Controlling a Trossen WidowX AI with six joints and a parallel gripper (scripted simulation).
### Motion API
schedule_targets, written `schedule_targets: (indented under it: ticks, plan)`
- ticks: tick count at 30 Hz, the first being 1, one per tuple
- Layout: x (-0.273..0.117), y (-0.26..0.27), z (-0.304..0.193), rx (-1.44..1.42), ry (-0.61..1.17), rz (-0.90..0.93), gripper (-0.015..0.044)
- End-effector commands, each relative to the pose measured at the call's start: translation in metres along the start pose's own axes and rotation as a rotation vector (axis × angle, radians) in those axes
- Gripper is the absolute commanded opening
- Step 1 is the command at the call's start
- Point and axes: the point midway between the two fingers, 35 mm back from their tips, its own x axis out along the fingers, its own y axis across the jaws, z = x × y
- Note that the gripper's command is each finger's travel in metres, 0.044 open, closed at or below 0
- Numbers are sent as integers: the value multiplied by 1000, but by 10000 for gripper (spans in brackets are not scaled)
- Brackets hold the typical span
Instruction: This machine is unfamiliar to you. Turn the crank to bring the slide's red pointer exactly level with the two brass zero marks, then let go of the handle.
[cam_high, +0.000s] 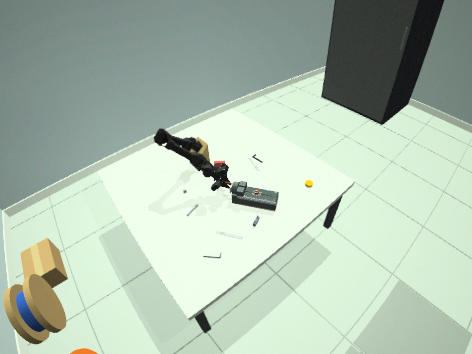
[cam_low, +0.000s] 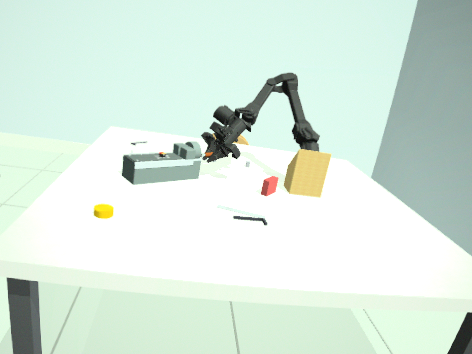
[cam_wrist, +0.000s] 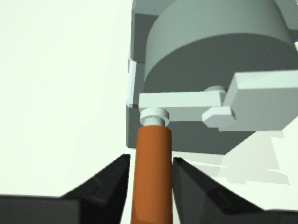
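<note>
The grey machine (cam_high: 254, 201) (cam_low: 162, 173) (cam_wrist: 210, 65) stands on the table with its crank end toward the arm. A pale crank arm (cam_wrist: 180, 99) lies nearly level across the wrist view, and its orange handle (cam_wrist: 153, 142) points toward the camera. My gripper (cam_high: 228, 184) (cam_low: 208, 154) (cam_wrist: 151, 163) is slightly open around the handle, with a thin gap showing at the left finger. A small orange-red spot (cam_high: 257, 192) (cam_low: 162, 154) shows on top of the machine. The pointer's exact position against the brass zero marks is too small to tell.
A wooden block (cam_low: 308, 174) and a red block (cam_low: 269, 185) stand near the arm. A yellow disc (cam_high: 309, 183) (cam_low: 103, 211) lies beyond the machine. Black hex keys (cam_high: 212, 256) (cam_low: 250, 218) and a small dark piece (cam_high: 256, 220) lie on the table.
</note>
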Motion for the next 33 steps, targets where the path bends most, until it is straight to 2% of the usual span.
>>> schedule_targets:
  ticks: [1,10,24,33]
  plan:
    - [0,0,0,0,1,1,210]
    - [0,0,0,0,1,1,440]
    - [-39,0,43,1,-1,5,440]
    - [-91,1,95,-4,-6,11,440]
